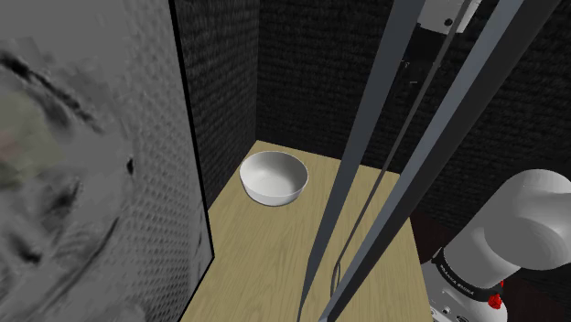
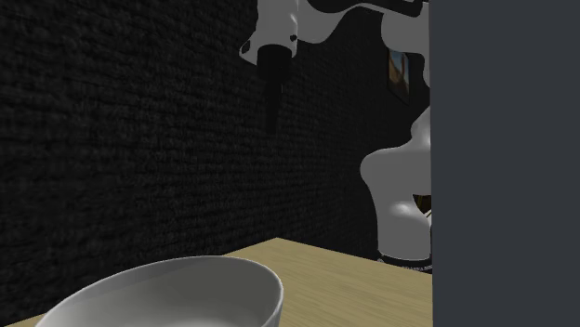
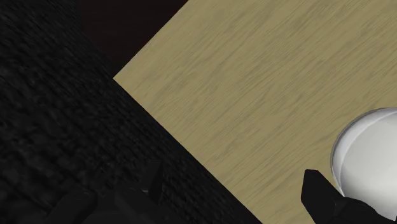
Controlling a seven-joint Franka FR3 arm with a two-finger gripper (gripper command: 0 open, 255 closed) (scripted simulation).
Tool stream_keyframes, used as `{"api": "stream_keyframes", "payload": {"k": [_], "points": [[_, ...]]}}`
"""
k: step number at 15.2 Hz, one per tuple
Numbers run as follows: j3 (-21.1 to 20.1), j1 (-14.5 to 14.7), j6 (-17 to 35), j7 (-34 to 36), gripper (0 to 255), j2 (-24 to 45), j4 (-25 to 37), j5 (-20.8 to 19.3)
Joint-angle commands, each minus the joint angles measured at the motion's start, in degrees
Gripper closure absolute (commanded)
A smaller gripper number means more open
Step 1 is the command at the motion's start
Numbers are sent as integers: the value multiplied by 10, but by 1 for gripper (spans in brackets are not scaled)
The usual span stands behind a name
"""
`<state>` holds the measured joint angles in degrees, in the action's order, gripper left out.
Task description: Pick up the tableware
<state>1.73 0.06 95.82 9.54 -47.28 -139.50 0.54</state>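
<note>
Wrist view, one white bowl (image 3: 368,159) on one table (image 3: 254,76), end effector (image 3: 233,175) spread apart, empty

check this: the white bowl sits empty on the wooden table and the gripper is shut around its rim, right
Not quite. The white bowl does sit empty on the wooden table, but the gripper is not around its rim. The second exterior view shows it hanging high above the table, clear of the bowl, and the wrist view shows its fingers apart with nothing between them.
</note>
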Motion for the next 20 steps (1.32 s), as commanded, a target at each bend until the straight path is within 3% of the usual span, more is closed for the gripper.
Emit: {"api": "stream_keyframes", "payload": {"k": [1,11,20], "points": [[0,0,0,0,0,0,0,0],[-34,52,147,11,0,153,-18,72],[-65,99,258,3,0,322,23,136]]}}
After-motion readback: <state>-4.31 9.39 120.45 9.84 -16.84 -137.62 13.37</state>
